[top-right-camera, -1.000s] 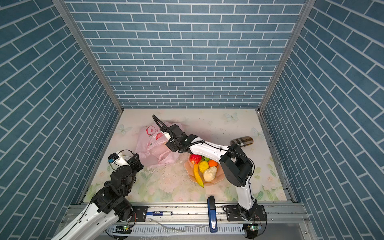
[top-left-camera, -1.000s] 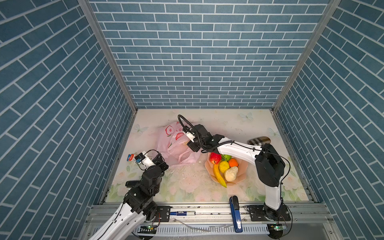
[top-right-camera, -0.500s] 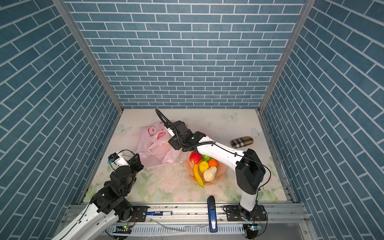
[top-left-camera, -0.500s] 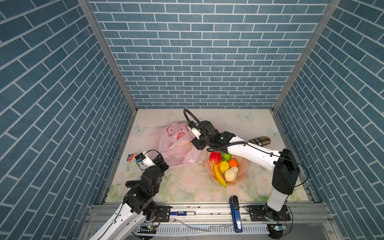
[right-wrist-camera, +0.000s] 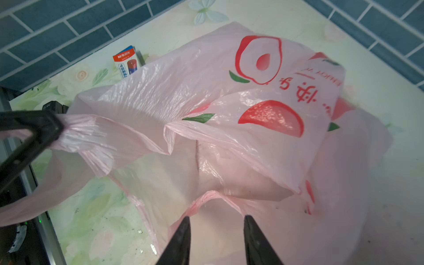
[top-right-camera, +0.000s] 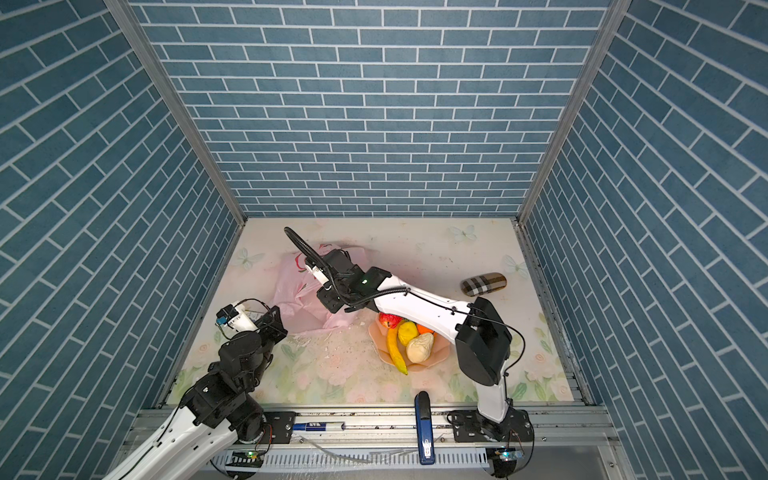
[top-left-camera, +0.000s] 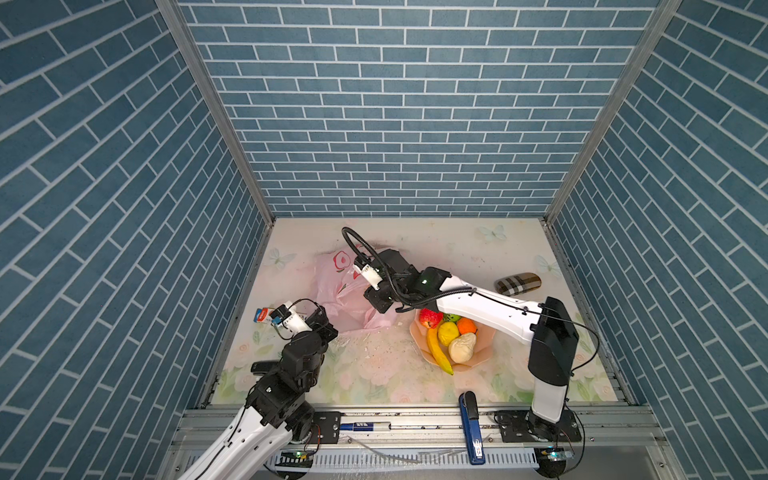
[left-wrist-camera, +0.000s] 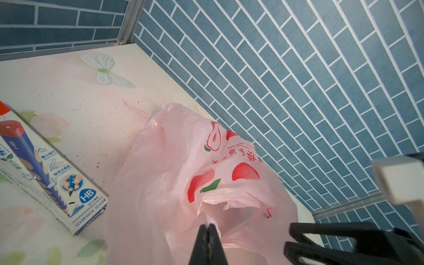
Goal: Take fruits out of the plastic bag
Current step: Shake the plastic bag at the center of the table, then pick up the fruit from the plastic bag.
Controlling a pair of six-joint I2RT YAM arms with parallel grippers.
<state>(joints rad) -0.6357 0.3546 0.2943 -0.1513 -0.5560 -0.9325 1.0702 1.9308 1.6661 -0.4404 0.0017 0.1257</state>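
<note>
Lying toward ten o'clock on your bench [top-left-camera: 374,374], the plastic bag [top-left-camera: 332,286] gapes; the bowl [top-left-camera: 484,353] at its four o'clock holds fruits [top-left-camera: 448,332]. Your left gripper [left-wrist-camera: 208,226] pinches the bag's rim, seemingly holding the mouth open for your right gripper [right-wrist-camera: 216,218], jaws apart.

The pale-pink plastic bag [top-left-camera: 332,286], printed with red fruit, lies crumpled left of centre, its mouth gaping toward the near side. Just right of it, a banana [top-left-camera: 439,353], lemon [top-left-camera: 448,332], apple [top-left-camera: 430,318], orange [top-left-camera: 466,326], green fruit [top-left-camera: 453,318] and cream lumpy fruit [top-left-camera: 462,348] sit heaped in the bowl [top-left-camera: 482,353].
</note>
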